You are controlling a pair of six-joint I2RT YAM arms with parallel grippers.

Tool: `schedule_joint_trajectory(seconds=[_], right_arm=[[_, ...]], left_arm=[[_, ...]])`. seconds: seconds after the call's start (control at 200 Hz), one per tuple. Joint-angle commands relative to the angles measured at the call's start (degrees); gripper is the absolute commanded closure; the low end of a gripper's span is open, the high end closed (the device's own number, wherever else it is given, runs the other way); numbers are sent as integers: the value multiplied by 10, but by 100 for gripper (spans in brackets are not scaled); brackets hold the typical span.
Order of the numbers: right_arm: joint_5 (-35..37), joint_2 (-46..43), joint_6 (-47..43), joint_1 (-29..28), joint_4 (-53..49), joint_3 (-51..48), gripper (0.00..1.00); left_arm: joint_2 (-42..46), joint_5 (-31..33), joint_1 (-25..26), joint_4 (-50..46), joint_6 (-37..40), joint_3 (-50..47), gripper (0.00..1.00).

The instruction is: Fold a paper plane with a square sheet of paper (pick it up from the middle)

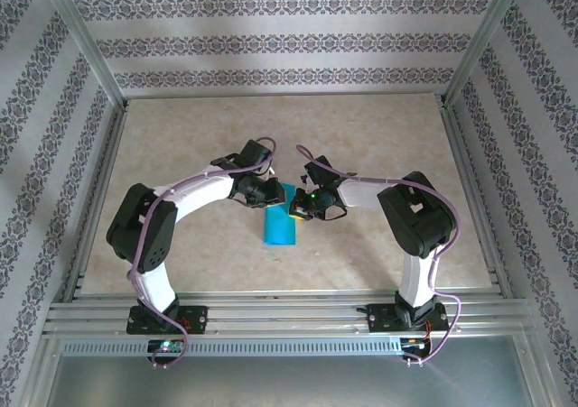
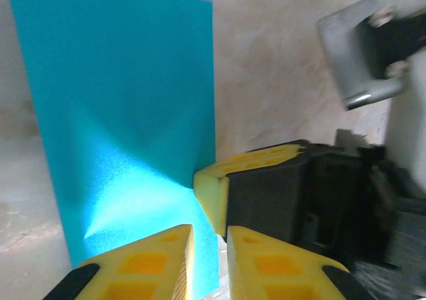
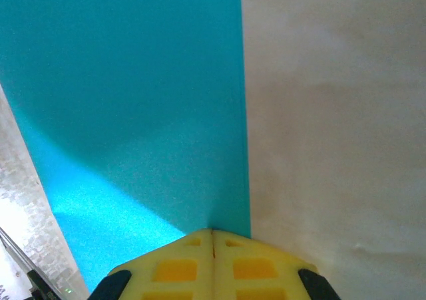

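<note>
Your right end effector [image 3: 213, 237] is pinching the thin teal-blue paper sheet [image 1: 280, 224] on the beige desk [image 1: 181, 145].

No legible text, label, brand, number or sign on any surface

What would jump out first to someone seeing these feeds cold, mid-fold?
The bright blue sheet of paper at the middle of the beige table grabs the eye first. Both arms curl inward over its far end, the left gripper slightly open and the right gripper pinching the paper's edge between yellow fingers. In the wrist views the paper seems lifted and faintly creased, not flat.
</note>
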State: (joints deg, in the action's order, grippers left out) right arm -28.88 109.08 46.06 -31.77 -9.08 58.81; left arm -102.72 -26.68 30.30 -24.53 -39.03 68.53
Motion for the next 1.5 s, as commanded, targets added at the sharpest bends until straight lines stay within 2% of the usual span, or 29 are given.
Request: schedule_joint_trajectory(seconds=[0.0,0.125,0.4,0.729,1.004,1.104,1.299,1.499], right_arm=[[90,62,-6,-6,-71,-21,94],[90,65,-9,-6,-68,-23,94],[95,78,-18,-5,-82,-21,94],[118,80,-30,-6,-116,-18,94],[135,72,-42,-6,-136,-13,95],[137,71,-49,-6,-140,-8,95],[137,73,-56,-5,-144,-3,95],[133,76,-53,-6,-144,-4,94]], left_arm=[[-24,-27,-5,12,0,-6,84],[-37,1,-8,-16,29,-12,88],[-45,-12,-40,16,43,-61,89],[-55,8,-65,14,68,-93,89],[6,44,-91,-40,97,-91,89],[29,11,-90,-21,74,-94,88],[38,-73,-61,126,-29,-130,88],[8,-85,-36,171,-63,-156,88]])
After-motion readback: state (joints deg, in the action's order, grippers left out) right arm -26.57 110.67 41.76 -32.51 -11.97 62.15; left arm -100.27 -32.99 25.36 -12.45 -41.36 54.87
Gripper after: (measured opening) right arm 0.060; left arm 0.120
